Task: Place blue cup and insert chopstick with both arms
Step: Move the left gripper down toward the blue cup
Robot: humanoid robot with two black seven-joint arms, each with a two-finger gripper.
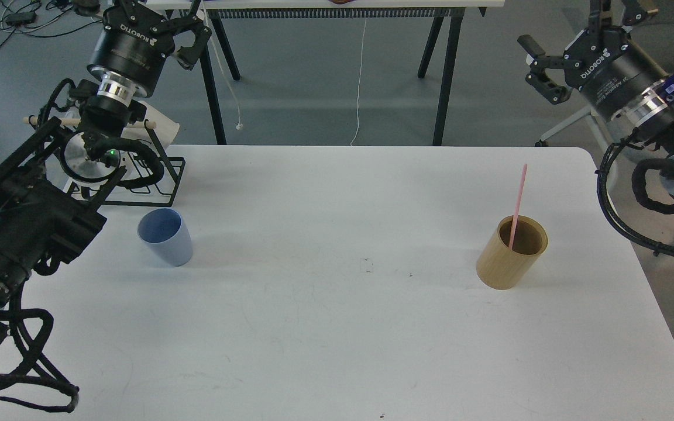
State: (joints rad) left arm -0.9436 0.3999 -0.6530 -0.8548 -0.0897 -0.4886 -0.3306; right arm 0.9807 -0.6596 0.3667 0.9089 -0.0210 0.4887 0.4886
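The blue cup (165, 237) stands upright on the white table (337, 339) at the left. The pink chopstick (518, 202) leans inside a tan cylinder holder (511, 252) on the right side. My left gripper (155, 17) is raised high above the table's back left corner, far up and behind the cup, fingers spread and empty, partly cut off by the top edge. My right gripper (577, 32) hangs off the table's back right corner, above and behind the holder, open and empty.
A black wire rack (158, 175) with a pale wooden rod (41, 121) stands at the back left, just behind the cup and under my left arm. Another table's black legs (445, 76) stand beyond the far edge.
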